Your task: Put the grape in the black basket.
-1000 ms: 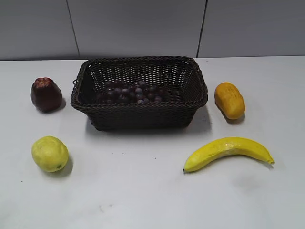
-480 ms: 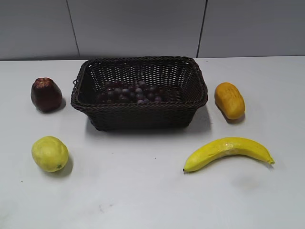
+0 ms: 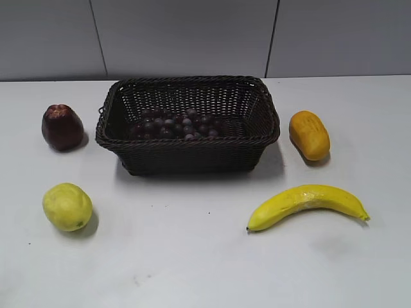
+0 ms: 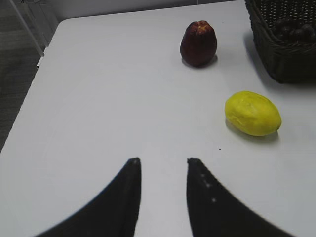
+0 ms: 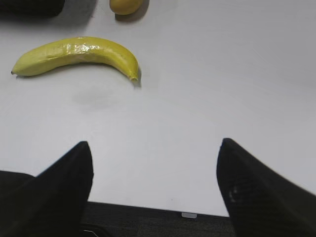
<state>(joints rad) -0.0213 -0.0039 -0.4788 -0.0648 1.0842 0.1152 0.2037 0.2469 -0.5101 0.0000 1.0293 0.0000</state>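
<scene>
The grape (image 3: 176, 124), a dark red-purple bunch, lies inside the black basket (image 3: 187, 145) at the table's back middle. A part of the basket (image 4: 284, 59) with grapes (image 4: 295, 29) in it shows at the top right of the left wrist view. Neither gripper shows in the exterior view. My left gripper (image 4: 162, 161) is open and empty over bare table, well short of the fruit. My right gripper (image 5: 155, 144) is wide open and empty near the table's front edge.
A dark red apple-like fruit (image 3: 62, 127) and a yellow-green lemon-like fruit (image 3: 67, 206) lie left of the basket. An orange fruit (image 3: 309, 134) and a banana (image 3: 307, 203) lie to its right. The table's front edge (image 5: 148, 206) runs under the right gripper.
</scene>
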